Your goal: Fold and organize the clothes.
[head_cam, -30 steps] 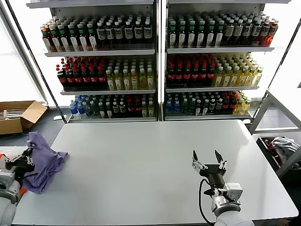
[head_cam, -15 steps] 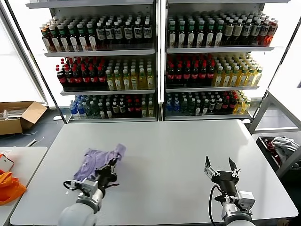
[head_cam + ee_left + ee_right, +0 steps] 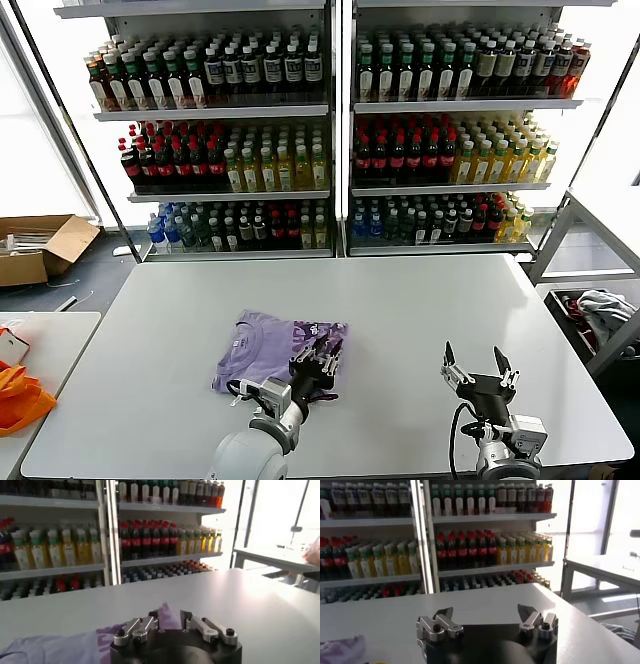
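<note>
On the white table [image 3: 400,300], left of centre and toward the near edge, one lavender T-shirt [image 3: 268,350] lies mostly flat and partly folded with the darker printed side partly up. Left gripper [image 3: 322,357] sits low at the shirt's right-hand edge, fingers parted a little; the wrist view shows a tip of purple cloth poking up in the gap between them, can't tell if it's pinched or just lying there, looks more like a release. Right gripper [image 3: 479,367] hovers over bare table near the front right, well apart from the shirt, jaws spread wide, nothing in them. My read on progress: early. Shirt is on the work surface, but finishing the fold and stacking are left. More cloth shows in a bin [image 3: 598,318] off the table's right side; too far to say what it is. Orange item [image 3: 20,395] on the side table, left, untouched.
</note>
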